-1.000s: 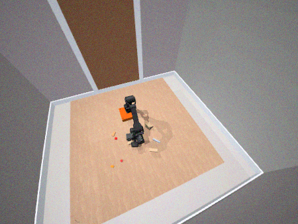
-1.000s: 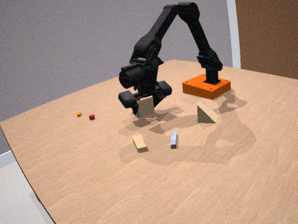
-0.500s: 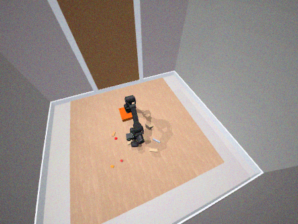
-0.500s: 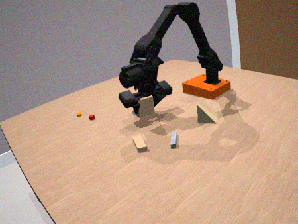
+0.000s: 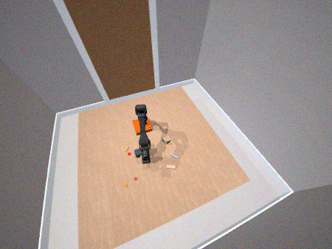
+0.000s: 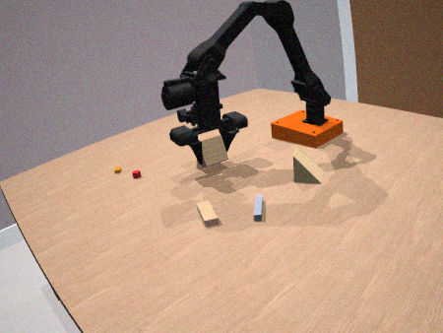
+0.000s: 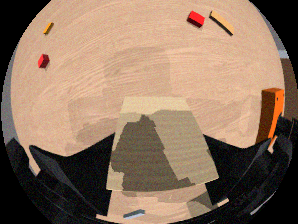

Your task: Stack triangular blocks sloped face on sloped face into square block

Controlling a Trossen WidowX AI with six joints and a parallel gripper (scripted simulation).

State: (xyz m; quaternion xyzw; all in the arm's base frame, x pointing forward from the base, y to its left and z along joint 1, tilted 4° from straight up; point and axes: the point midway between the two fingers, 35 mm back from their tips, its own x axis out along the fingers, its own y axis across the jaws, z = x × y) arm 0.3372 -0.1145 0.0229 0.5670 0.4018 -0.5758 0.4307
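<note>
My gripper (image 6: 214, 154) (image 7: 156, 135) is shut on one tan triangular block (image 6: 215, 148) (image 7: 160, 150), with a finger at each end. The block seems to hang a little above the table; the exact gap is hard to tell. Its broad face, partly shaded, and a narrow pale strip show in the wrist view. In the top view the arm hides it. The other triangular block (image 5: 167, 140) (image 6: 306, 171) stands on the table nearer the orange base, apart from the gripper, its sloped face up and a triangular end showing.
A tan plank (image 5: 171, 166) (image 6: 207, 213) and a blue-grey bar (image 5: 174, 156) (image 6: 258, 208) (image 7: 134, 214) lie nearby. A red piece (image 5: 135, 178) (image 6: 136, 174) (image 7: 43, 61) and an orange piece (image 5: 125, 185) (image 6: 117, 169) lie farther out. Another red piece (image 5: 129, 154) lies near a thin tan strip (image 5: 127, 149).
</note>
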